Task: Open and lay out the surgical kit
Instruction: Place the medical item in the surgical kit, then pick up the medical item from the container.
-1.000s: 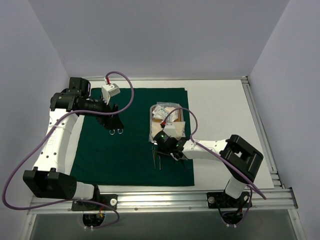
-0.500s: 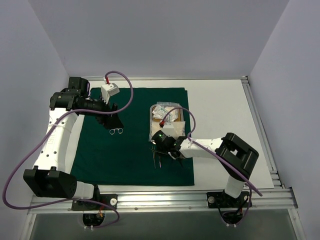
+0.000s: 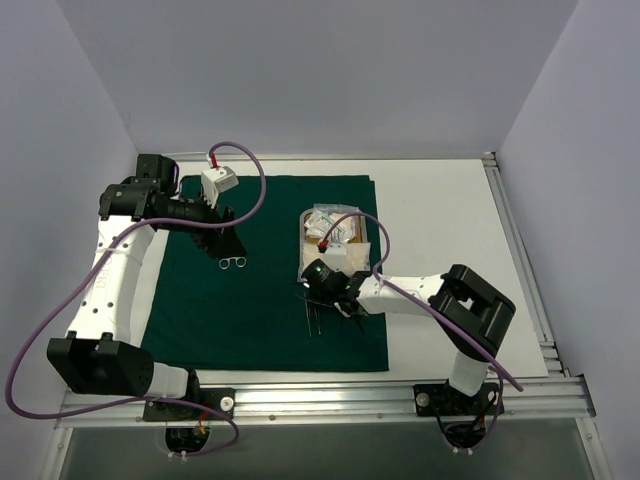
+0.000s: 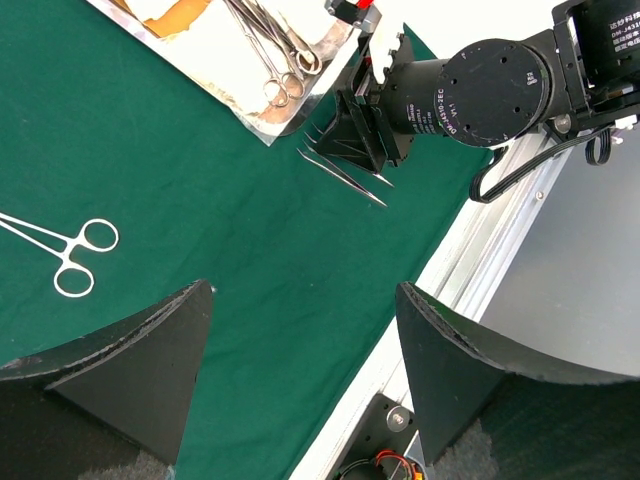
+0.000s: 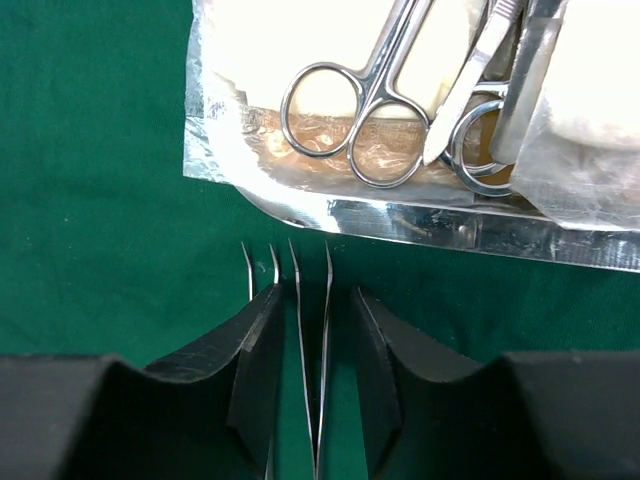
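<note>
**Right gripper releasing tweezers on the drape, just in front of the steel tray**

The surgical kit is lying opened out. Its steel tray (image 5: pixel 430 226) is sitting on the green drape (image 3: pixel 260 300), still holding ring-handled clamps (image 5: pixel 383 75). One pair of tweezers (image 5: pixel 316 440) is resting on the cloth just near of the tray, with a second pair (image 5: pixel 250 272) lying parallel just beside it, probably so the tools end up in a neat row. The right gripper (image 5: pixel 317 295) is straddling the first pair with its jaws part-way open and gripping nothing. A second ago those jaws were pinched shut on the tweezers, and the wrist is now sitting slightly closer to the tray. The left gripper (image 4: pixel 303 290) is hanging spread wide and empty, well left of the tray and above a clamp (image 3: pixel 232 263) already laid out there, and its position is unchanged.
</note>
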Robot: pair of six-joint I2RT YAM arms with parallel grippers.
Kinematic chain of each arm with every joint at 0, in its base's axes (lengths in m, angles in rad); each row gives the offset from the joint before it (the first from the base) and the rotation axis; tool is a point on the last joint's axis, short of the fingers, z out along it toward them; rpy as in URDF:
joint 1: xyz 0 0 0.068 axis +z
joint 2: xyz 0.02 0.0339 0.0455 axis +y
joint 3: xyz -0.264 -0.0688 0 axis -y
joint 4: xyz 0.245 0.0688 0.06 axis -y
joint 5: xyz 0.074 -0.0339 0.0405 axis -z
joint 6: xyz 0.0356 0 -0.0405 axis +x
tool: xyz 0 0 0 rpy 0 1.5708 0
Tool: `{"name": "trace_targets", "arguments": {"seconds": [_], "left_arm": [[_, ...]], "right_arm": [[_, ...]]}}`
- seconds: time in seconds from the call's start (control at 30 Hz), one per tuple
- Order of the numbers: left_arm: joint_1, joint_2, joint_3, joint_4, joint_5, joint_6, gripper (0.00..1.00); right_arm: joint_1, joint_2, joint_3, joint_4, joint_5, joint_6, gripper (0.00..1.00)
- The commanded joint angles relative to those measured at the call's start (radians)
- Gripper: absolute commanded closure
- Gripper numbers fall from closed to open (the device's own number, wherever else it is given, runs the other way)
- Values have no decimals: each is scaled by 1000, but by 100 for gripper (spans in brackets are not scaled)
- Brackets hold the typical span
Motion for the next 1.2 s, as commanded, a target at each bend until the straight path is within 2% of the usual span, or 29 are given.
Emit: {"name": "trace_targets", "arguments": {"seconds": [0.0, 0.13, 0.43, 0.57, 0.63, 0.67, 0.83, 0.93, 1.03, 1.17], "left_arm": [[7, 3, 18, -17, 39, 28, 17], [9, 1, 22, -23, 39, 31, 17], [32, 6, 25, -23, 32, 36, 17], [70, 1, -4, 0, 34, 22, 17], [70, 0, -27, 21, 32, 10, 17], [110, 0, -37, 29, 28, -2, 17], [141, 12, -72, 51, 6, -13, 17], [155, 29, -78, 57, -1, -10, 17], [168, 49, -72, 60, -1, -10, 17], [178, 61, -71, 58, 5, -4, 17]], "right_arm": [[-7, -18, 30, -68, 57, 12, 70], [8, -50, 56, -91, 57, 14, 69], [45, -223, 203, -338, 72, -54, 69], [-21, -308, 228, -369, 75, -131, 70], [-99, -309, 243, -361, 46, -187, 71], [-123, -300, 249, -354, 37, -203, 71], [-248, -227, 298, -279, -6, -281, 75], [-289, -130, 356, -294, 3, -333, 76], [-317, -4, 418, -303, -14, -375, 82], [-334, 74, 459, -280, -30, -396, 82]]}}
